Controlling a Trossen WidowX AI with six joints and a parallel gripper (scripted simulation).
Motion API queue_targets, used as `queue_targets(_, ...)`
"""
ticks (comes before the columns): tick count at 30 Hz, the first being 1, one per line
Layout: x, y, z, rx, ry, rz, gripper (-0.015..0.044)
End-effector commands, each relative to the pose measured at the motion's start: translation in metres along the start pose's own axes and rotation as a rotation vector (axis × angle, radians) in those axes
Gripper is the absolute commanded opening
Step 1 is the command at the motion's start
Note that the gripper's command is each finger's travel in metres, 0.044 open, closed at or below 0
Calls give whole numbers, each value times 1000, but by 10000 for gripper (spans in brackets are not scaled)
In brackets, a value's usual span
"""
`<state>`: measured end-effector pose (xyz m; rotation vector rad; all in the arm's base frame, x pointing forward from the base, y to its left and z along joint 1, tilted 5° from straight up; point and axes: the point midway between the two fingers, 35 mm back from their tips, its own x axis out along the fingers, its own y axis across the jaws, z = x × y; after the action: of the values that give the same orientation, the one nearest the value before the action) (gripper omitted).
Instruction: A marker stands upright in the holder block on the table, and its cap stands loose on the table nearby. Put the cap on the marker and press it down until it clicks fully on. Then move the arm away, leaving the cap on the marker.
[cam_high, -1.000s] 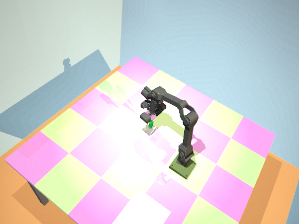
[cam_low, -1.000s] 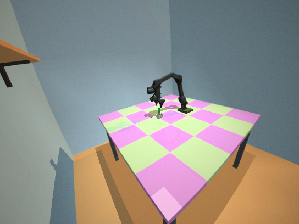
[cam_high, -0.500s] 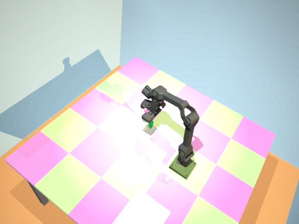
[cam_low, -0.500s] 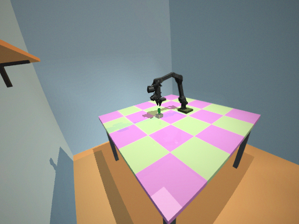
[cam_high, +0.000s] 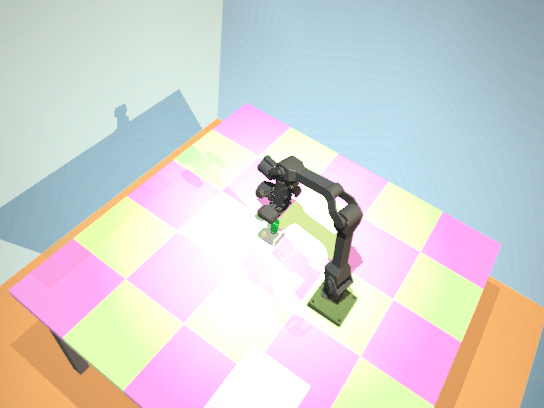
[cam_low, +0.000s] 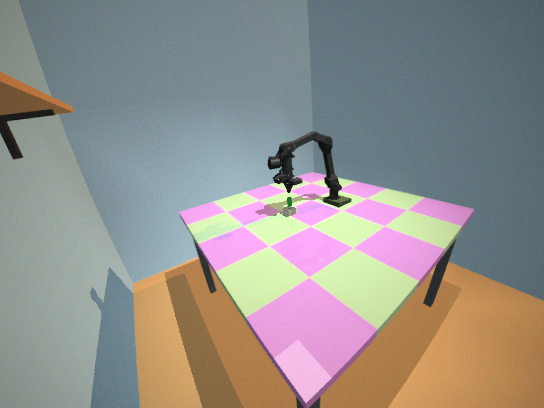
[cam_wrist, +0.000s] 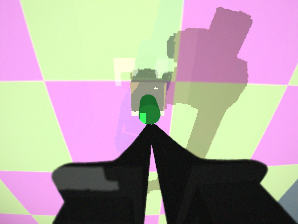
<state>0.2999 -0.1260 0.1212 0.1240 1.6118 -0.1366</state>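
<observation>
A green cap (cam_high: 274, 228) (cam_low: 289, 201) (cam_wrist: 148, 109) sits on top of the marker, which stands upright in the small grey holder block (cam_high: 268, 237) (cam_low: 288, 212) (cam_wrist: 141, 84). The marker's own body is hidden under the cap. My gripper (cam_high: 274, 217) (cam_low: 289, 191) (cam_wrist: 151, 128) is shut with nothing between its fingers. Its closed fingertips hang straight above the cap's top; in the wrist view they meet at the cap's near edge. I cannot tell whether the tips touch the cap.
The holder stands near the middle of a pink and green checkered table (cam_high: 125, 330) (cam_low: 320, 300). The arm's base plate (cam_high: 332, 304) (cam_low: 336, 201) is bolted to the table a little way from the holder. A wall shelf (cam_low: 30, 102) is at the far left.
</observation>
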Motion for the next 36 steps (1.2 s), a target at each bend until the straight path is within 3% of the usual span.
queue_targets(1,3,0,0,-5,1,0,0)
queue_targets(27,41,0,0,-5,1,-1,0)
queue_targets(36,20,-1,4,-1,-8,-2,0)
